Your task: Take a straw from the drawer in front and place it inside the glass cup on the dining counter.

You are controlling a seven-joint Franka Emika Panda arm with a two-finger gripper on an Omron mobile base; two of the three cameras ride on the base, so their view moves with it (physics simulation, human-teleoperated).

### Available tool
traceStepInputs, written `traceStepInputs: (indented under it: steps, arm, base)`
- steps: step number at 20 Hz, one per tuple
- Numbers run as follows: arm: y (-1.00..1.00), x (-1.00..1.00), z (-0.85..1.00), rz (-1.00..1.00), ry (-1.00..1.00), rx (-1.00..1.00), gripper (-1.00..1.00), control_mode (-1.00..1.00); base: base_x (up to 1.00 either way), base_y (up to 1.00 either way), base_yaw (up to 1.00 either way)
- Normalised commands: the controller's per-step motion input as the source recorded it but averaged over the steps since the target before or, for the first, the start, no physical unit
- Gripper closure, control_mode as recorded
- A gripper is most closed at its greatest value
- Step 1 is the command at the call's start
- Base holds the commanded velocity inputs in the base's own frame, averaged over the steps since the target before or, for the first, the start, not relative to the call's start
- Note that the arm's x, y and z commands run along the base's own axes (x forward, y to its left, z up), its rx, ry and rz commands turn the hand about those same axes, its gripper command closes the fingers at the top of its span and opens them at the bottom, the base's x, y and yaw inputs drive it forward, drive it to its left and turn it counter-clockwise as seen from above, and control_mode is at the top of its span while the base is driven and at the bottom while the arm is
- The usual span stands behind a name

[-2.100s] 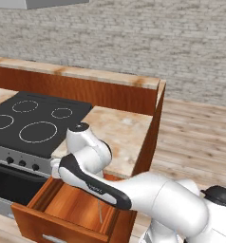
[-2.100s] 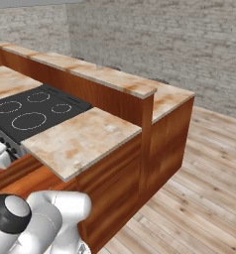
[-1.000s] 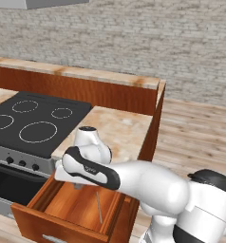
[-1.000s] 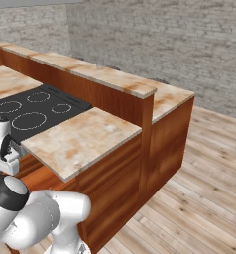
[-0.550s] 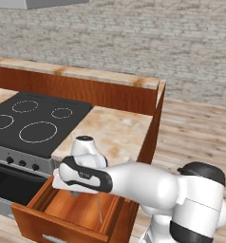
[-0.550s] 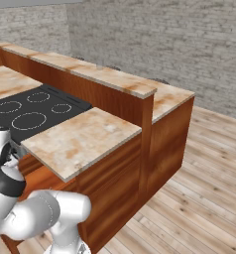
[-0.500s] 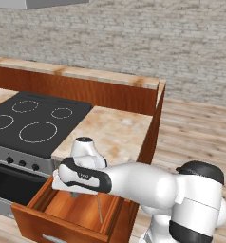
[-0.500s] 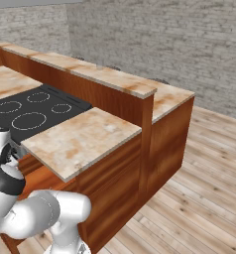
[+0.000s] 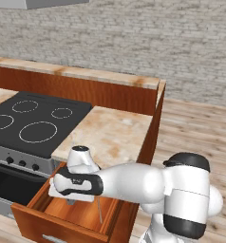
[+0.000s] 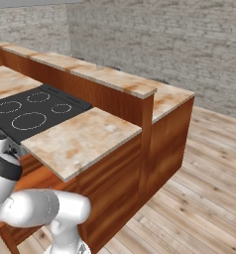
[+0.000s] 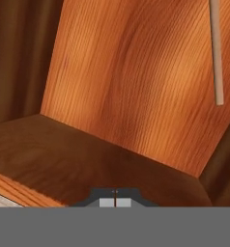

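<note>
The drawer stands pulled out at the lower left, under the small marbled top. In it the straw lies on the wooden floor, a thin pale stick. My gripper reaches down into the drawer just left of the straw, and its fingertips are shut together with nothing between them. In the hand view the straw lies ahead and off to the right of the tips. The dining counter runs along the back as a long marbled top. The glass cup is out of view.
A black cooktop with a grey oven front sits left of the drawer. The small marbled top overhangs the drawer's back. My white arm crosses the drawer's right wall. Wooden floor lies to the right.
My hand has come down and leftward from above the drawer's edge into the drawer. The gripper has stayed shut. The straw has not moved.
</note>
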Motion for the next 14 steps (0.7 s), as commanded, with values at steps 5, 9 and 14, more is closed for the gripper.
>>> traceStepInputs:
  steps: [5, 9, 14]
  arm:
    - [0.15, 0.0, -0.12, 0.0, 0.0, 0.0, 1.0, -1.0]
    - [0.17, 0.0, -0.19, 0.0, 0.0, 0.0, 1.0, -1.0]
    - [0.16, 0.0, -0.24, 0.0, 0.0, 0.0, 1.0, -1.0]
  base:
    - [0.0, 0.0, 0.0]
    - [0.0, 0.0, 0.0]
    - [0.0, 0.0, 0.0]
